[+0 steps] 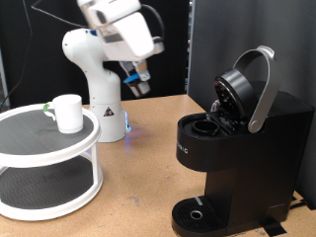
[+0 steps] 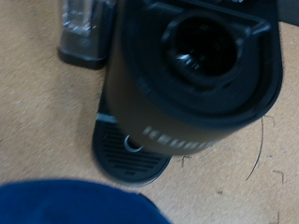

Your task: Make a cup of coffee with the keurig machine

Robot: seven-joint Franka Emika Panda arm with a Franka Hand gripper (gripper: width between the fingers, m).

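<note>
The keurig machine [image 1: 242,148] stands at the exterior view's right with its lid [image 1: 242,87] raised and the pod chamber [image 1: 209,125] open. Its round drip tray [image 1: 197,212] has nothing on it. The cup [image 1: 67,113], a white mug, sits on the top tier of a round white stand [image 1: 49,148] at the left. My gripper [image 1: 138,81] hangs in the air between the two, well above the table and touching neither. The wrist view looks down into the open chamber [image 2: 201,47] of the keurig machine [image 2: 187,107] and at the drip tray [image 2: 131,159]. A blurred blue shape [image 2: 75,203] fills that view's edge.
The arm's white base [image 1: 99,94] stands behind the two-tier stand. Bare wooden tabletop [image 1: 138,188] lies between the stand and the machine. A dark curtain hangs behind. A grey blurred object [image 2: 79,33] sits beside the machine in the wrist view.
</note>
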